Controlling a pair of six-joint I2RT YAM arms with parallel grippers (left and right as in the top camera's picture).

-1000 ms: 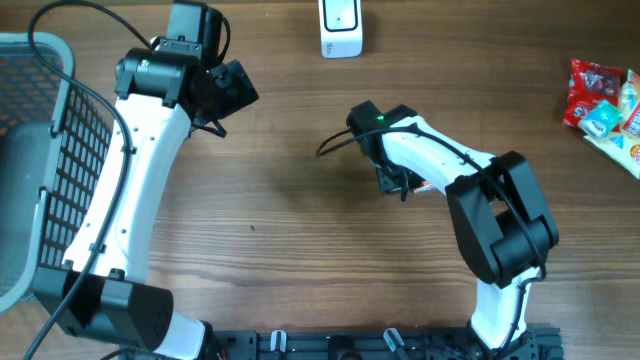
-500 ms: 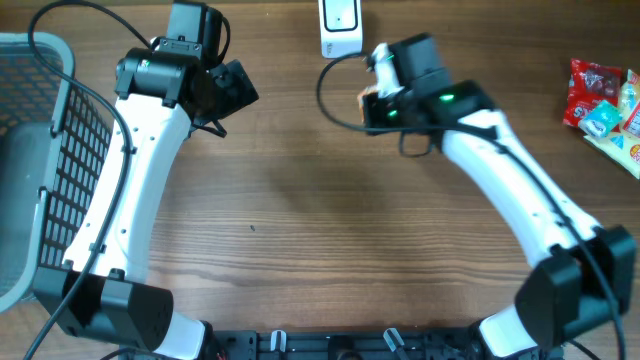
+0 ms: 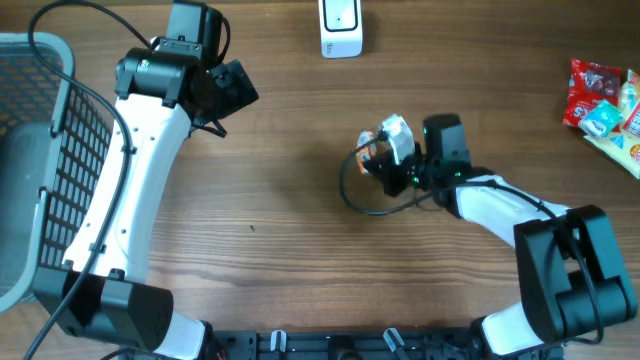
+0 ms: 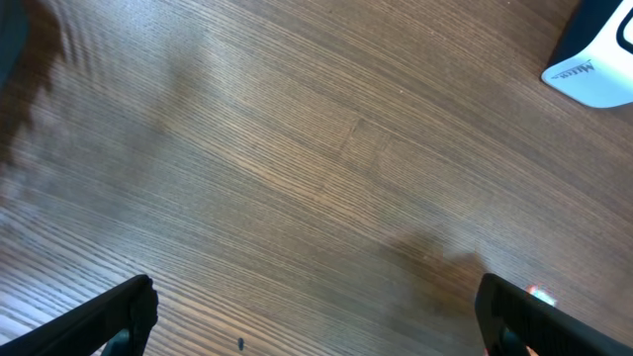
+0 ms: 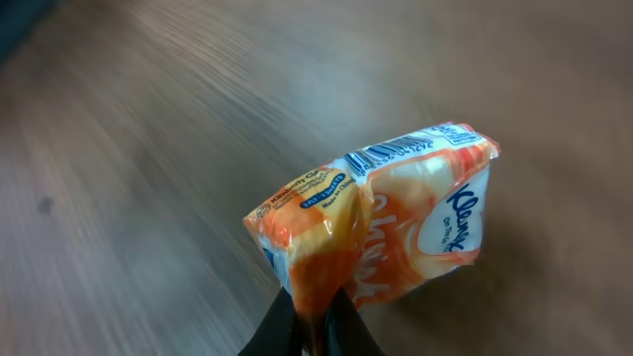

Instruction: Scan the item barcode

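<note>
Far left there's a grey mesh-sided basket (image 3: 30, 150) parked at the edge of the brown wooden bench (image 3: 280, 230), and my guess is that's where scanned stuff ends up. The left arm's pincer (image 3: 235, 88) hangs over bare wood with its jaws spread as wide as they go and nothing in them, so it looks parked out of the way. Up at the far edge stands the small white barcode scanner (image 3: 341, 27). The right arm's pincer (image 5: 315, 324) is clamped tight on a pinch of wrapper at one corner of the orange-and-white plastic tissue pack (image 5: 386, 218). The pack hangs over the middle of the bench, well apart from the scanner. Gripping it by the corner leaves the printed barcode strip (image 5: 401, 150) uncovered, which I reckon is the whole point. Far right, a heap of colourful snack packets (image 3: 600, 105) sits at the bench edge, probably next in line.
</note>
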